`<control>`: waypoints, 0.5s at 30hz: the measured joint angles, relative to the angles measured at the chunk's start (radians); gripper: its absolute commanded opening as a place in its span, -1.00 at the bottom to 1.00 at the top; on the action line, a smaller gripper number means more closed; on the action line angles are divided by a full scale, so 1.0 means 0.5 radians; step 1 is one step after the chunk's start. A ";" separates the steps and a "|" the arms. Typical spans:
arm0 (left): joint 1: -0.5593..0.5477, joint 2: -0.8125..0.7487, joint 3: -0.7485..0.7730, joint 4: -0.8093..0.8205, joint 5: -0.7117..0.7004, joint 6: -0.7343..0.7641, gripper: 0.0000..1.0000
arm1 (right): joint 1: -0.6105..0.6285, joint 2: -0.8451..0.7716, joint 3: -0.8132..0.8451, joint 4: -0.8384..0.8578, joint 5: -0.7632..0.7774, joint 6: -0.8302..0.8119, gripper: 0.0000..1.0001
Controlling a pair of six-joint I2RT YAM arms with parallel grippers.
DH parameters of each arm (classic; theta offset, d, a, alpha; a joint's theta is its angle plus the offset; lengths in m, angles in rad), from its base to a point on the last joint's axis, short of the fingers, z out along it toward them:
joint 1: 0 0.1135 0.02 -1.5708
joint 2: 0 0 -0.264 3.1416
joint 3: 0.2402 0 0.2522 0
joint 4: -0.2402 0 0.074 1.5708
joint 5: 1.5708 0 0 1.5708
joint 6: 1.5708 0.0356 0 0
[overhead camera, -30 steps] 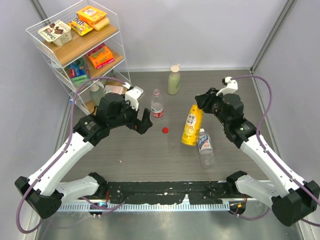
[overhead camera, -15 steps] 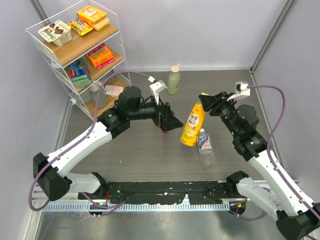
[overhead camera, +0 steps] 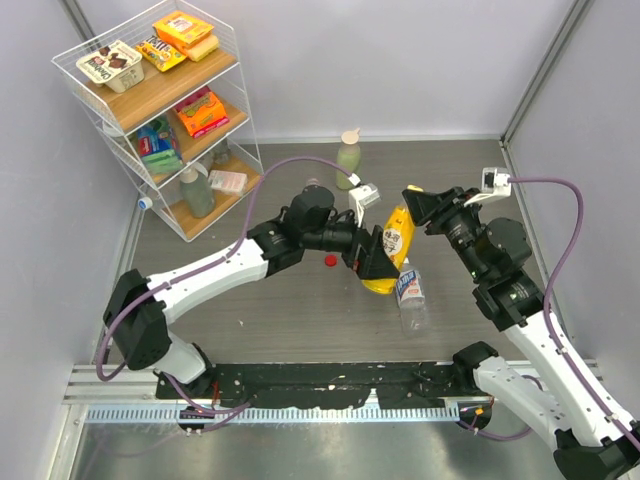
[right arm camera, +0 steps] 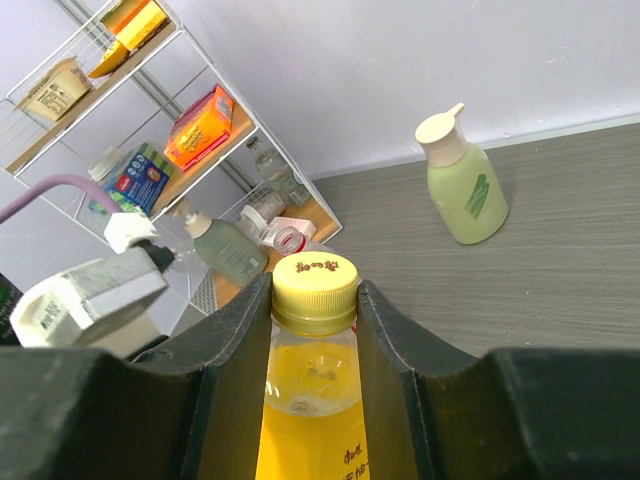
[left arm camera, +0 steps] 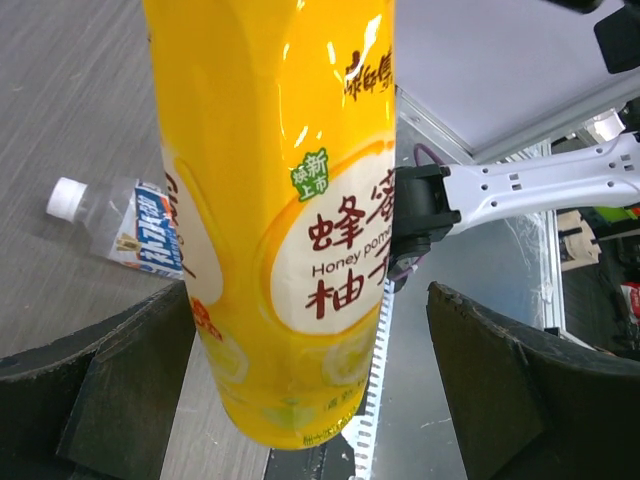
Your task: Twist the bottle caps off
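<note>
While your right gripper (overhead camera: 414,204) pinches the yellow cap (right arm camera: 315,278) from both sides, its fingers pressed against the cap's rim, the yellow bottle (overhead camera: 399,233) leans across the middle of the table (overhead camera: 250,310) with its cap end toward the back wall. You cannot tell whether the bottle's base rests on the surface. Your left gripper (overhead camera: 373,262) stands wide open around the lower body of that bottle, one finger on each side. The left wrist view shows a gap between each finger and the label, so it grips nothing. The red cap (overhead camera: 330,261) lies loose on the table just left of the left gripper, close under its forearm. The white cap (left arm camera: 67,197) sits on the clear bottle (overhead camera: 410,292), which lies on its side just right of the yellow bottle's base. A green bottle (overhead camera: 348,160) with a beige top stands upright near the back wall, well apart from both grippers. A wire rack (overhead camera: 150,100) of snack boxes and bottles fills the back left corner.
</note>
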 measured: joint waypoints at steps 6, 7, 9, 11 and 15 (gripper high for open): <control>-0.047 0.062 0.000 0.108 0.024 -0.041 0.65 | 0.000 -0.013 0.001 -0.001 0.002 0.004 -0.97; -0.049 0.063 0.000 0.127 0.026 -0.044 0.53 | 0.000 -0.013 0.001 -0.001 0.005 0.005 -0.97; -0.049 0.063 0.000 0.176 0.029 -0.066 0.31 | 0.000 -0.017 0.001 -0.002 0.009 0.008 -0.97; -0.049 0.063 -0.005 0.228 0.033 -0.087 0.15 | 0.000 -0.026 0.001 0.002 0.021 0.011 -0.97; -0.049 0.063 -0.059 0.359 0.032 -0.139 0.59 | -0.001 -0.047 0.001 0.005 0.025 0.011 -0.96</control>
